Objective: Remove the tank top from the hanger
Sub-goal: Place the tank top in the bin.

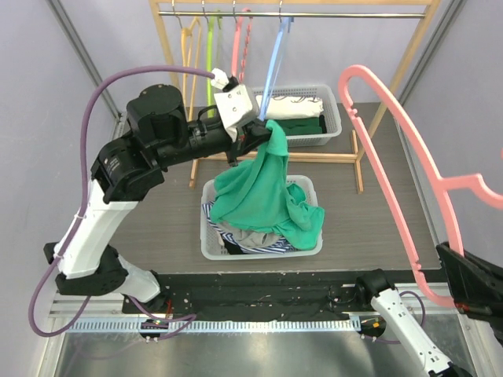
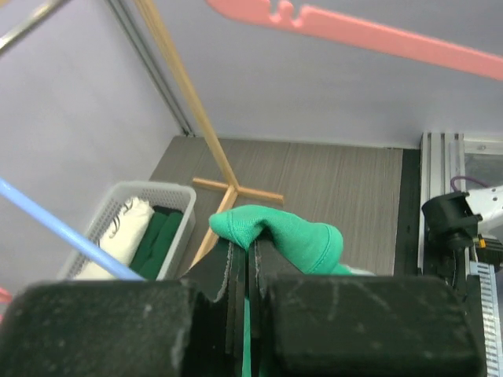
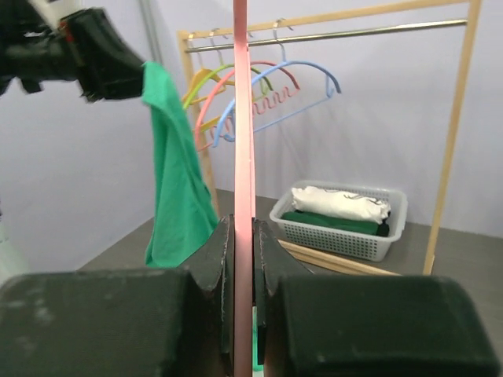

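The green tank top (image 1: 263, 188) hangs from my left gripper (image 1: 271, 133), which is shut on its upper edge; its lower part drapes into the near basket (image 1: 211, 243). In the left wrist view the green fabric (image 2: 287, 232) bulges over my closed left gripper (image 2: 250, 250). The pink hanger (image 1: 409, 173) is bare and apart from the top, held up at the right. My right gripper (image 3: 244, 236) is shut on the pink hanger's bar (image 3: 242, 118); the gripper itself is at the right edge of the top view. The tank top also shows in the right wrist view (image 3: 173, 188).
A wooden clothes rack (image 1: 299, 12) at the back carries several hangers, including a blue one (image 1: 275, 63). A white basket of folded clothes (image 1: 302, 114) stands under it. The near basket holds other garments (image 1: 251, 239).
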You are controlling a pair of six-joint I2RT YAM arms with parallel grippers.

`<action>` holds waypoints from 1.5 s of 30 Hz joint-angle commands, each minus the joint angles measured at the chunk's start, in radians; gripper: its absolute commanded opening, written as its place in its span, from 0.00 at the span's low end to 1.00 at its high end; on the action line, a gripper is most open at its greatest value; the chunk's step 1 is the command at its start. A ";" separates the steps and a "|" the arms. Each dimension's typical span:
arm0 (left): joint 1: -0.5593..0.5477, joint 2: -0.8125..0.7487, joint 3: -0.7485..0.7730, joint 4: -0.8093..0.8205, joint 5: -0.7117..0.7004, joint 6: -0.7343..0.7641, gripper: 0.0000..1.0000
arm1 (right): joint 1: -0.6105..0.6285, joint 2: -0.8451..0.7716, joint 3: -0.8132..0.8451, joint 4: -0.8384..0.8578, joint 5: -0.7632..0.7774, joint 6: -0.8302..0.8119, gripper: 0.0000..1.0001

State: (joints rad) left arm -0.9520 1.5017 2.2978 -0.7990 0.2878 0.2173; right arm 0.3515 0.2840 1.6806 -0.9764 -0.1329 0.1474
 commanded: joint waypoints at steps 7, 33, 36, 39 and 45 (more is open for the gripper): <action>-0.002 -0.256 -0.558 0.034 -0.165 0.025 0.00 | 0.000 0.170 -0.027 0.036 0.251 0.089 0.01; 0.016 0.026 -1.062 0.415 -0.230 0.017 0.00 | 0.006 0.175 -0.134 -0.070 0.229 0.032 0.01; 0.016 0.026 -1.162 0.474 -0.223 0.011 0.00 | 0.013 0.172 -0.151 -0.070 0.260 0.034 0.01; 0.016 0.025 -1.234 0.511 -0.231 0.008 0.00 | 0.021 0.179 -0.179 -0.068 0.269 0.035 0.01; 0.033 0.049 -1.301 0.491 -0.219 -0.016 0.00 | 0.021 0.211 -0.193 -0.041 0.245 0.044 0.01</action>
State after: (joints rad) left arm -0.9394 1.5249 1.0458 -0.2512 0.0380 0.2424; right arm 0.3695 0.4587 1.4830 -1.0866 0.1131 0.1902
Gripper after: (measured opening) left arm 0.027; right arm 0.122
